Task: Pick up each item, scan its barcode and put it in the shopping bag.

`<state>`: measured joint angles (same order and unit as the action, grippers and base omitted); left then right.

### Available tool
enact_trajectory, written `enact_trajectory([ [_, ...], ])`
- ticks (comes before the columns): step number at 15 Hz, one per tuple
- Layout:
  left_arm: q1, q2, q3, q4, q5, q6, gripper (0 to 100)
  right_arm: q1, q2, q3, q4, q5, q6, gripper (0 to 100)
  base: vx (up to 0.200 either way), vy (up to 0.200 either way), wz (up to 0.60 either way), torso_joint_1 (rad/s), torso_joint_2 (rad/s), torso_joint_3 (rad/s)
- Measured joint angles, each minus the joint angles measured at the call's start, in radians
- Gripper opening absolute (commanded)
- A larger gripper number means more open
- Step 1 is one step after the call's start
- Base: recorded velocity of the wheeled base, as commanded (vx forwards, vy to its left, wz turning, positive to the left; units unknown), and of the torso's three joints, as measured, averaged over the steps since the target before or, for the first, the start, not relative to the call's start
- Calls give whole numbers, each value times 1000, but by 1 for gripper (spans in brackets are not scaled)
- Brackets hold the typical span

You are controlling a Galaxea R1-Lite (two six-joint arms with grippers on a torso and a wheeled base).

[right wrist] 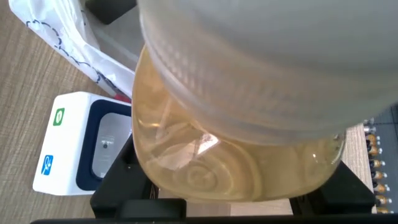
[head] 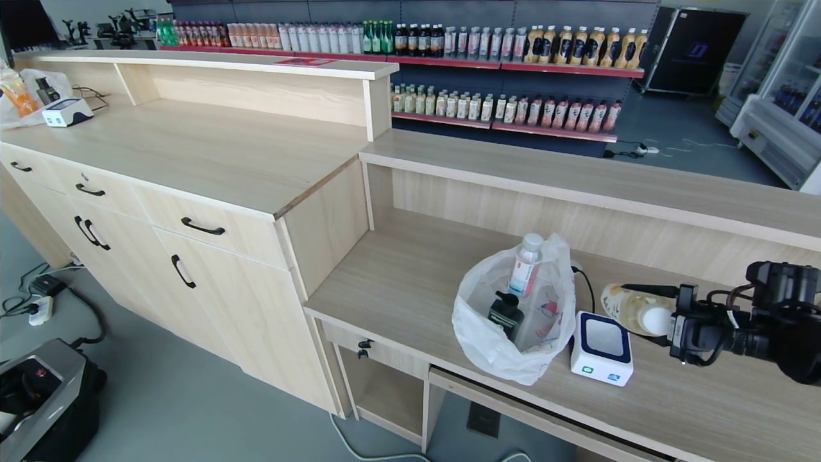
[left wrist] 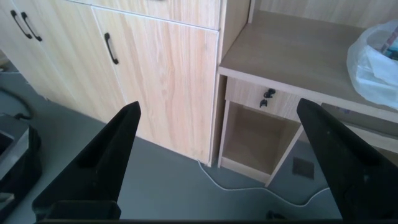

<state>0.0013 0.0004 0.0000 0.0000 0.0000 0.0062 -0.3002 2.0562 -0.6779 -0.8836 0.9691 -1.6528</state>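
My right gripper [head: 649, 307] is shut on a yellow-drink bottle [head: 632, 309] with a white cap, held on its side just above the lower counter [head: 410, 282], beside the white barcode scanner [head: 601, 346]. In the right wrist view the bottle [right wrist: 236, 155] sits right at the camera, with the scanner [right wrist: 93, 146] behind it. The white shopping bag [head: 507, 327] stands to the left of the scanner. It holds an upright white-capped bottle [head: 526, 263] and a dark pump bottle [head: 505, 313]. My left gripper [left wrist: 217, 168] hangs open over the floor in front of the counter, away from the bag [left wrist: 376, 62].
A taller counter [head: 192, 154] with drawers rises to the left, carrying a second scanner [head: 66, 111] and another bag [head: 19, 90]. A raised ledge [head: 577, 173] runs behind the lower counter. Shelves of bottles [head: 449, 45] line the back. A black cable [head: 585, 282] runs behind the bag.
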Motion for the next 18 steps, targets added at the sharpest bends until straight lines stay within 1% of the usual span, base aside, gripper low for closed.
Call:
enact_trajectory([
  [6, 0, 0, 0, 0, 0, 0, 100, -17, -2, -1, 22, -11, -53, 0, 0, 0, 0, 0, 0, 0],
  [8, 0, 0, 0, 0, 0, 0, 100, -29, -6, 5, 39, -29, -56, 0, 0, 0, 0, 0, 0, 0],
  [13, 0, 0, 0, 0, 0, 0, 100, -41, -4, 6, 67, -29, -55, 0, 0, 0, 0, 0, 0, 0],
  [18, 0, 0, 0, 0, 0, 0, 100, -44, 3, 3, 67, -29, -56, 0, 0, 0, 0, 0, 0, 0],
])
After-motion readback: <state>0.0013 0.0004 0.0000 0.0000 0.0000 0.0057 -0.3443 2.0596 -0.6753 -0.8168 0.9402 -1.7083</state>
